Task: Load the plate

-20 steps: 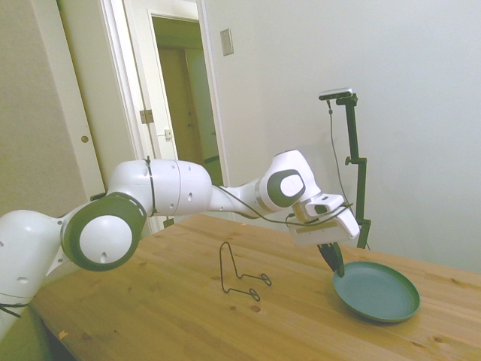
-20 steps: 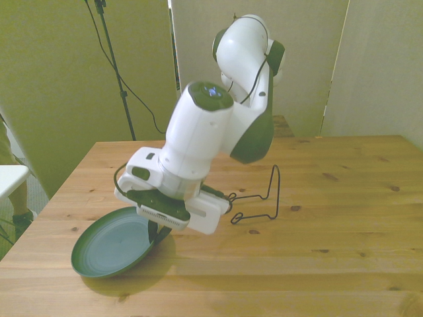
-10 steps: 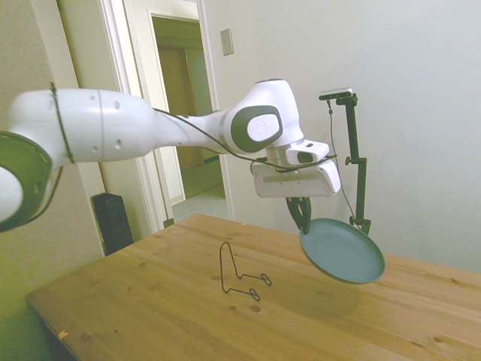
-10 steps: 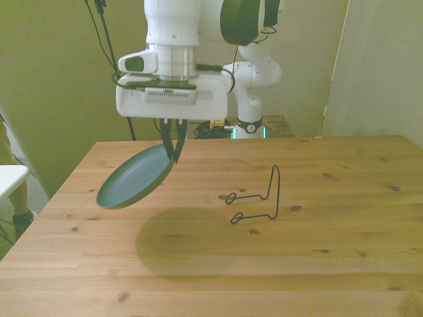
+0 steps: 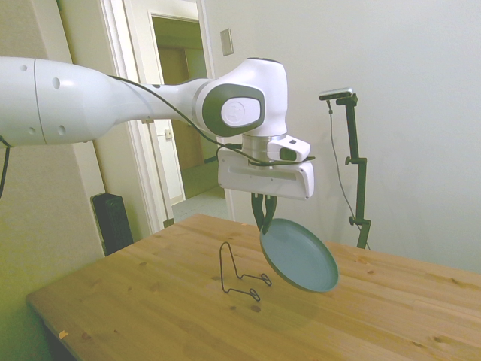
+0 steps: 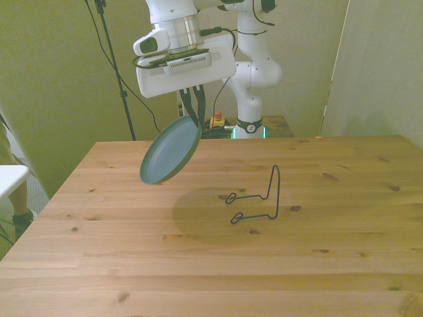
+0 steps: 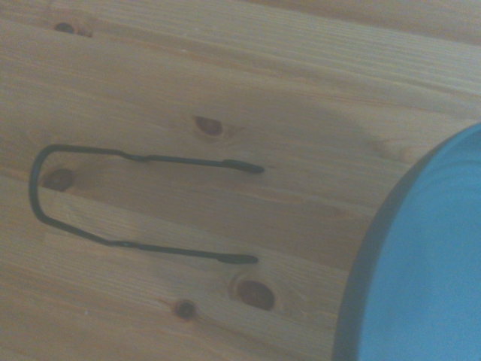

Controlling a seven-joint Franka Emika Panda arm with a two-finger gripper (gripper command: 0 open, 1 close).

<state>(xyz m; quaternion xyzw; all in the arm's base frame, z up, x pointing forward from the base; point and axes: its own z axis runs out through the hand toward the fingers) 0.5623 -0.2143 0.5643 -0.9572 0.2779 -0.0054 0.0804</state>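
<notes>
The jaws [image 6: 192, 109] are clamped on the upper rim of the teal plate [image 6: 170, 151], which hangs tilted in the air well above the wooden bench [image 6: 330, 264]. In the front view, the black wire plate stand [image 6: 259, 198] sits on the bench at the plate's four o'clock, apart from it.
</notes>
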